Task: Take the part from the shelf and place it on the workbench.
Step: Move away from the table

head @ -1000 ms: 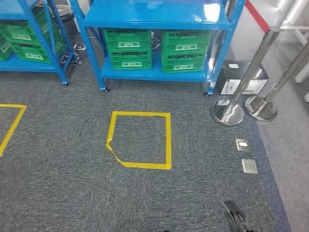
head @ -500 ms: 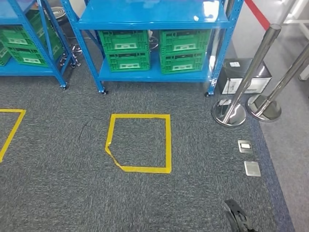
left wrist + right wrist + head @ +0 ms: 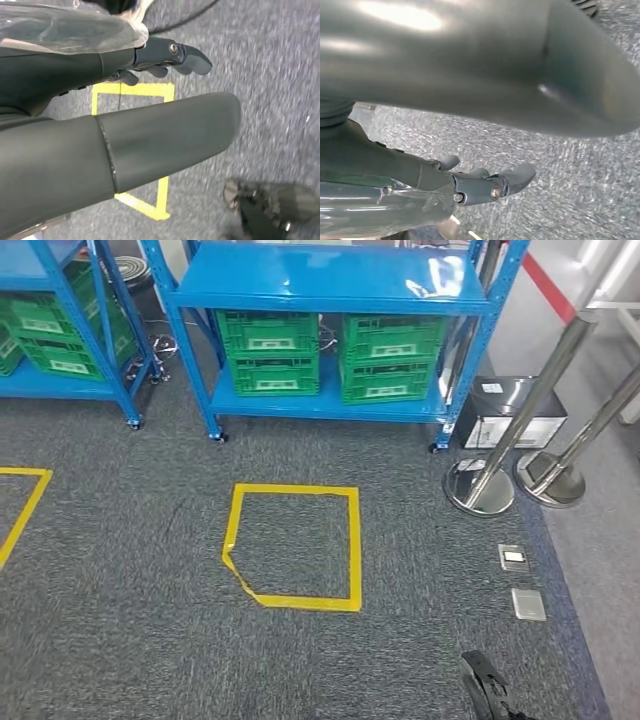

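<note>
From where you stand, the second blue shelf [image 3: 72, 380] sits at ten o'clock with green crates on its lower deck, and a strip of yellow tape marks the carpet at nine. Your left hand [image 3: 124, 120] hangs beside you with thumb and fingers spread and nothing in it. Dead ahead at twelve stands the blue shelf [image 3: 332, 285] you want, with two stacks of green crates [image 3: 268, 350] on its lower deck and the yellow floor square [image 3: 298, 545] just short of it. I cannot make out the part itself: the top deck shows bare glare, and whatever the crates hold is hidden, so judge it as somewhere in that shelf and confirm before you reach.

The first risk is reaching blind into the wrong crate; the lower deck is low and the upper deck overhangs it, so an arm could catch the edge. At two o'clock the chrome stanchions [image 3: 483, 475] and a black box [image 3: 509, 415] stand near the shelf's right post; drifting right while walking in could clip their bases. The floor plates [image 3: 521, 580] at three lie close to your path. Your right hand [image 3: 471, 185] also hangs empty, fingers apart. No desk is visible, so expect a turn later.
</note>
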Motion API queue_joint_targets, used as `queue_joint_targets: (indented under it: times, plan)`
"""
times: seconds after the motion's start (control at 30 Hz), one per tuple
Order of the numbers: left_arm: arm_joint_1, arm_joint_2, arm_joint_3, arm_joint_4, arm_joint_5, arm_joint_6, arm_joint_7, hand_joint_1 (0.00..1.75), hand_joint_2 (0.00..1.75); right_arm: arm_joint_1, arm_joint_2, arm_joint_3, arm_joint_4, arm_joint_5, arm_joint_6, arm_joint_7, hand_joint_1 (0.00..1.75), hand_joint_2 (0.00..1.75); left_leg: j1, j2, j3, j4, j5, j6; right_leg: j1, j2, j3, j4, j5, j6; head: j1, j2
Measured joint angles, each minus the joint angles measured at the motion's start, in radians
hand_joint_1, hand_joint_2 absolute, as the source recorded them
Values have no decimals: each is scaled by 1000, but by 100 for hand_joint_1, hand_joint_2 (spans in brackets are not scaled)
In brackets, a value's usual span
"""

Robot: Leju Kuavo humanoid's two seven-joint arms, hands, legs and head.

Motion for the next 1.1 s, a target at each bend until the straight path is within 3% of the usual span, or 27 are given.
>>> queue_joint_targets:
  times: [0.03, 0.07, 0.1, 0.17, 0.2, 0.27, 0.37, 0.43, 0.5, 0.57, 0.6, 0.67, 0.73, 0.8, 0.87, 0.93, 1.1]
  plan:
    - [1, 0, 0, 0, 0, 0, 0, 0, 0, 1, 0, 0, 0, 0, 0, 0, 0, 0, -1, -2, 6, 0, -6, 1, 0, 0, -31, 40, -9, 0, 3, 0]
    - [2, 0, 0, 0, 0, 0, 1, 0, 0, 2, 0, 1, 0, 0, 1, 1, 0, 0, -2, -4, 13, 0, -12, 0, 0, 0, -47, 45, 2, -1, 6, 0]
    - [4, 0, 0, 0, 1, 0, 1, 0, 0, 4, 0, 1, 0, 0, 1, 1, 0, 0, -2, -5, 23, 0, -19, -1, 1, 0, -44, 13, 35, -4, 10, 0]
    - [6, -2, 0, 0, 2, -1, 3, 0, 0, 6, -1, 2, 0, 0, 1, 1, 0, 0, -2, -7, 46, 0, -35, -6, 6, 0, -9, -118, 131, -15, 17, 0]
    - [6, -3, 0, 0, 3, 0, 4, 0, 0, 6, -1, 2, 0, 0, 1, 0, 0, 0, -3, -8, 54, 0, -43, -10, 10, 0, 4, -173, 153, -21, 18, 0]
    - [3, -4, 0, 0, 3, 0, 6, 0, 0, 5, -1, 3, 1, 0, 2, 0, 0, 0, -3, -8, 61, 1, -52, -21, 17, -1, 14, -223, 163, -31, 18, 0]
    - [0, -2, 0, 0, 3, 1, 8, 0, 0, 5, -1, 3, 1, 0, 2, 0, 0, 0, -4, -5, 68, 24, -60, -36, 12, -1, 37, -238, 167, -47, 14, 0]
    - [0, -1, 0, 0, 3, 2, 8, 0, 0, 4, -1, 3, 1, 0, 1, 0, 0, 0, 0, -3, 25, 109, -93, -47, 8, -2, 59, -243, 164, -54, 5, 0]
    - [-1, -2, 0, 0, 3, 2, 8, 0, 0, 4, -1, 3, 1, 0, 1, 0, 0, 0, 6, -2, -62, 242, -143, -58, 9, -1, 66, -244, 155, -57, -4, 0]
    - [2, -2, 0, 0, 3, 2, 9, 0, 0, 4, -1, 3, 1, 0, 1, 0, 0, 0, 12, -1, -124, 302, -161, -65, 8, 0, 80, -244, 141, -57, -6, 0]
    - [3, -3, 0, 0, 3, 2, 9, 0, 0, 5, -1, 3, 1, 0, 1, 0, 0, 0, 16, -1, -131, 279, -138, -67, 8, 1, 92, -244, 133, -55, -9, 0]
    - [6, -2, 0, 0, 4, 2, 11, 0, 0, 5, -1, 3, 1, 0, 1, 0, 0, 0, 21, 1, -104, 152, -40, -65, 7, 2, 113, -245, 115, -50, -13, 0]
    - [6, -1, 0, 0, 4, 3, 10, 0, 0, 4, -1, 4, 1, 0, 1, -2, 0, 0, 16, 3, -78, 61, 9, -54, 6, 3, 129, -244, 100, -38, -16, 0]
    - [5, -1, 0, 0, 5, 6, 5, 0, 0, 3, -1, 4, 1, 0, 2, -3, 0, 0, 9, 3, -71, 48, 12, -41, 5, 3, 139, -241, 87, -26, -16, 0]
    - [5, -1, 0, 0, 4, 8, -2, 0, 0, 3, -1, 6, 1, 0, 2, -5, 0, 0, 7, 2, -68, 45, 29, -37, 3, 2, 142, -240, 83, -26, -14, 0]
    - [3, 0, 0, 0, 4, 9, -5, 0, 0, 2, 0, 7, 1, 0, 3, -6, 0, 0, 4, 1, -68, 44, 27, -35, 2, 1, 146, -246, 84, -30, -10, 0]
    - [1, 2, 0, 0, 7, 11, -5, 0, 0, -1, 0, 9, 1, -1, 3, -3, 0, 0, 0, 0, -68, 45, 18, -21, -1, 1, 155, -269, 83, -17, -2, 0]
